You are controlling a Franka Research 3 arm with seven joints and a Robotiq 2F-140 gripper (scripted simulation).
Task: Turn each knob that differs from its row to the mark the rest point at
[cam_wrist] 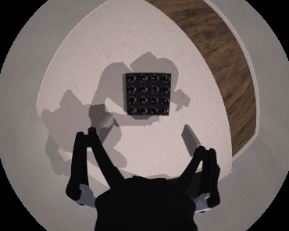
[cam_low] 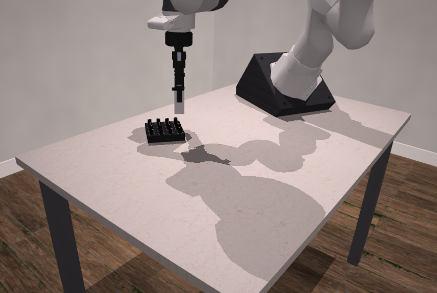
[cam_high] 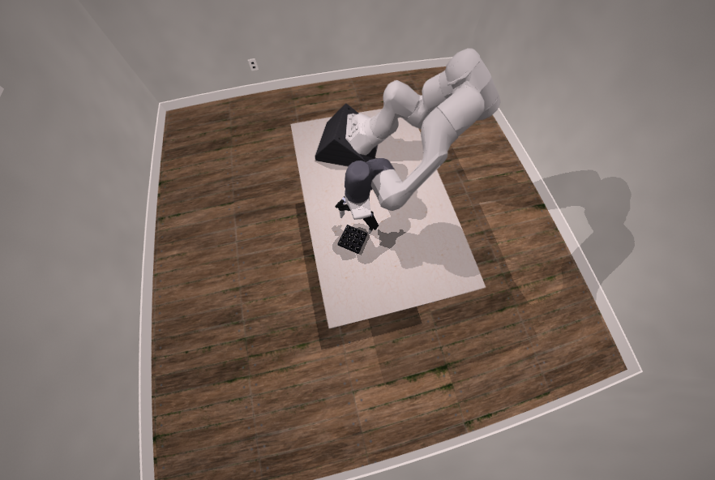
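Note:
The black knob box (cam_high: 352, 238) (cam_low: 164, 137) (cam_wrist: 148, 94) stands flat on the table, with a grid of four by four black knobs on top. A small socket (cam_low: 167, 138) shows on the side that faces the exterior view, so that side is the rear. White marks ring the knobs in the wrist view. The knob lines and printed names are too small to read for certain. My gripper (cam_high: 357, 218) (cam_low: 179, 108) (cam_wrist: 148, 125) is wide open and empty, pointing down. It hangs above the table on the robot-base side of the box, higher than the knobs, and touches nothing.
The pale table (cam_high: 370, 294) (cam_low: 105, 193) (cam_wrist: 88, 43) bears the box and the black wedge-shaped robot base (cam_high: 333, 141) (cam_low: 257, 82). One long table edge runs near the box's front side. Arm shadows fall over the box and the table around it.

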